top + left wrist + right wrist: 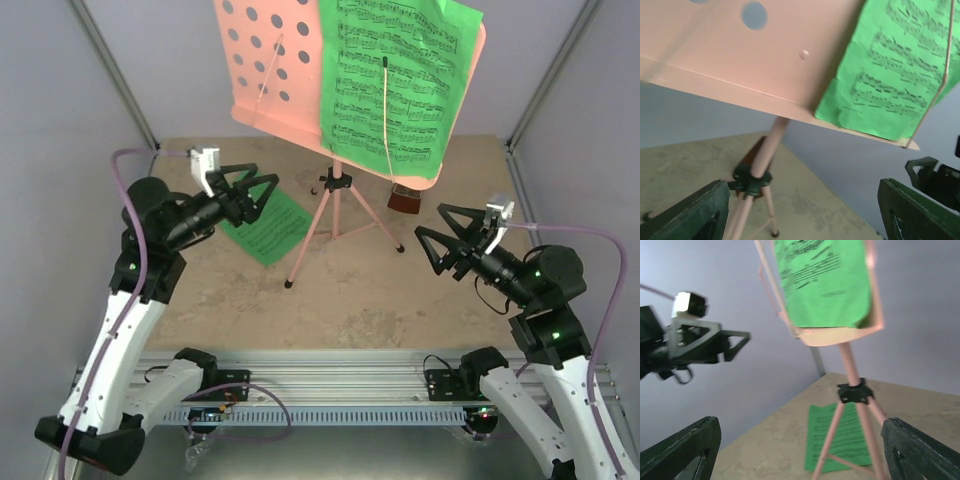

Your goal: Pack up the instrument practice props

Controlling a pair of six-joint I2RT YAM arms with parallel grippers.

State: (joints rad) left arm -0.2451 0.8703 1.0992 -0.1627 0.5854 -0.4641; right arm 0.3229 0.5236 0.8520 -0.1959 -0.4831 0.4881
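While both jaws stand spread and empty, the loose green sheet-music page lies flat on the tabletop just under the left gripper, well apart from the right gripper; the pink tripod music stand rises between them.

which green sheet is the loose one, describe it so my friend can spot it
Find the pink music stand and follow its pole down to the tripod legs. Just left of those legs, a green page lies flat on the tabletop near the left gripper. The other green sheet stands propped on the stand's desk.
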